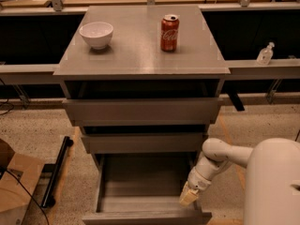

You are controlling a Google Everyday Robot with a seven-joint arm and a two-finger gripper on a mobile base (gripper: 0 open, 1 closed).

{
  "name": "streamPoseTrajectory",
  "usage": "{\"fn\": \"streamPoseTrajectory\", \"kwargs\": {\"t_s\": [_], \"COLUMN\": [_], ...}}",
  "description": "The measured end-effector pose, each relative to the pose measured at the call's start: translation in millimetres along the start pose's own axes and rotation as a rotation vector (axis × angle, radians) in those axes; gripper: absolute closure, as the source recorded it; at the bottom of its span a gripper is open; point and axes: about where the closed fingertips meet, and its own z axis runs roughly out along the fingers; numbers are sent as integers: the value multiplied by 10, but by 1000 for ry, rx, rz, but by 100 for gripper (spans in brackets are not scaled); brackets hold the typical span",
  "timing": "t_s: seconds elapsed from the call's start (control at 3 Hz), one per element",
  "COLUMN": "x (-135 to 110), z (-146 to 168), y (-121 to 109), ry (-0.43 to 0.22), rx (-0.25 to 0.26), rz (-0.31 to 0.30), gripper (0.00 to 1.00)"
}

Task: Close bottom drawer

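The bottom drawer (140, 191) is the lowest and narrowest of three grey drawers and is pulled far out, its deep box open and empty. Its flat front panel (145, 217) lies at the lower edge of the view. My gripper (188, 197) sits at the end of the white arm (220, 161), at the drawer's right side wall near the front right corner. The medium drawer front (143, 143) and the widest drawer front (140, 110) stand above it.
On the cabinet top (136, 55) stand a white bowl (96, 34) and a red soda can (169, 33). A cardboard box (14, 186) and a black bar (55, 172) lie on the floor at the left. A small clear bottle (265, 54) sits on the right ledge.
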Motion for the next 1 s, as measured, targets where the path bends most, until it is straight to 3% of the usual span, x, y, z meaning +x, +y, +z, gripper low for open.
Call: {"fn": "streamPoseTrajectory", "kwargs": {"t_s": [0.67, 1.0], "x": [226, 385], "z": [573, 1199], "y": [-64, -295], "ry": [-18, -67], "rx": [-90, -62], "rz": [49, 68], "gripper": [100, 100]}}
